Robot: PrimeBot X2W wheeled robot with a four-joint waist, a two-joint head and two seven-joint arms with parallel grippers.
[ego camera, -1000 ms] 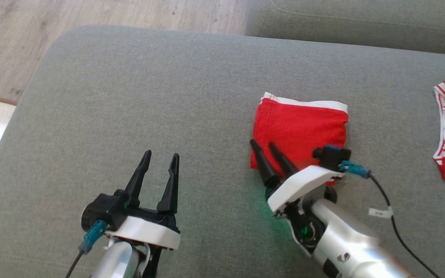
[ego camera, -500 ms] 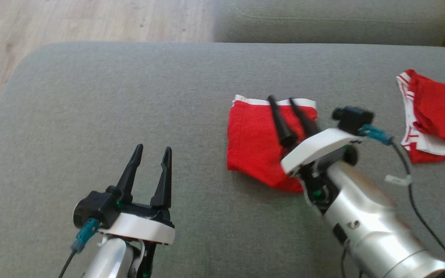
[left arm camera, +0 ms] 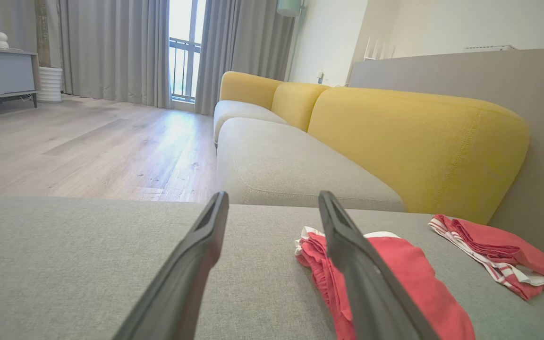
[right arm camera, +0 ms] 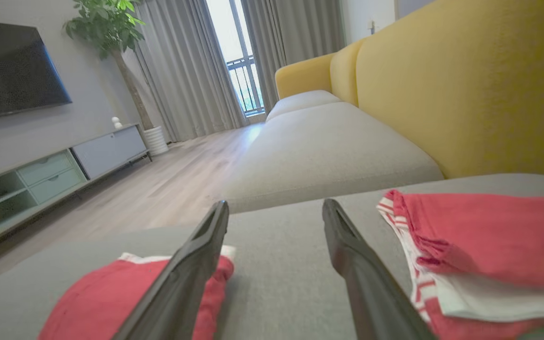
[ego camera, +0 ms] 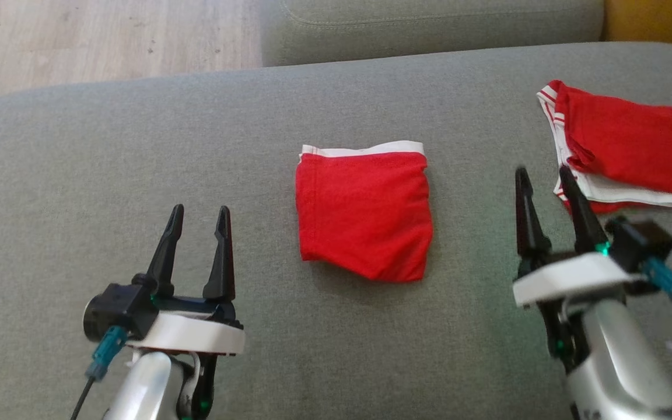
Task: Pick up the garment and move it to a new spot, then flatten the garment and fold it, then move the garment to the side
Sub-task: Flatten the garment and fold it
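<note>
Starting at the left, I'm watching my left gripper (ego camera: 200, 208) hovering over the grey cushion (ego camera: 79, 151). Its two dark fingers are standing wide apart, pointing up the head view and holding nothing, and bare grey fabric is lying all around it.

Moving toward the middle, the folded red garment (ego camera: 365, 216) is lying flat on the cushion. It's a neat near-square with its white waistband along the far edge, and nothing is touching it. It's sitting between my two grippers, apart from both. In the left wrist view I'm seeing the same garment (left arm camera: 395, 269) partly behind the right-hand finger.

Moving on to the right, my right gripper (ego camera: 543, 172) is hovering over the cushion beside the garment. Its jaws are spread wide too and are empty, with the fingertips pointing away from me. In the right wrist view the folded piece is showing at lower left behind one finger, and grey fabric is showing in the gap between the fingers.

Further right, a second red garment (ego camera: 627, 140) with white striped trim is lying rumpled near the cushion's right edge, just beyond the right gripper's fingertips. Whether a tip is touching it, I can't tell. At the top right corner, the yellow backrest (ego camera: 657, 17) is peeking in.
</note>
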